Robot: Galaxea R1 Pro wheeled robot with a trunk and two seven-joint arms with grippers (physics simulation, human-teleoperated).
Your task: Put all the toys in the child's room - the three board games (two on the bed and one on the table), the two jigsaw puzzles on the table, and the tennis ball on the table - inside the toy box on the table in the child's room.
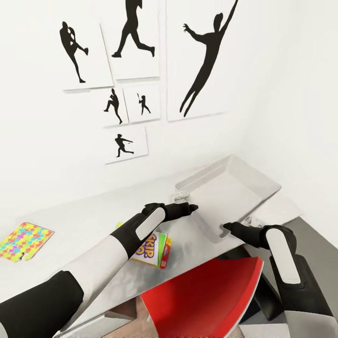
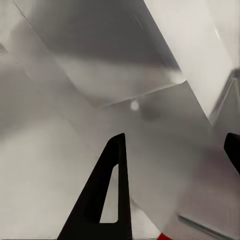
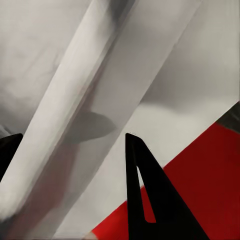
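Nearest in the head view is the red chair [image 1: 206, 300], pushed against the front edge of the table [image 1: 84, 211]. Above it, the left gripper [image 1: 191, 207] reaches to the near left corner of the toy box [image 1: 244, 180], and the right gripper [image 1: 225, 226] points at its near rim. The box looks tilted, its far side higher, and its inside shows nothing in it. A Skip-Bo game [image 1: 152, 249] lies on the table, partly under the left arm. A puzzle [image 1: 23, 240] lies well apart, at the left end of the table. Behind are the silhouette pictures [image 1: 199, 61] on the white wall.

In the left wrist view the fingers [image 2: 107, 195] stand wide apart over a grey translucent wall of the box [image 2: 115, 65]. In the right wrist view the fingers [image 3: 145, 200] also stand apart, with the box rim [image 3: 85, 110] between them and the chair [image 3: 200, 175] beside.
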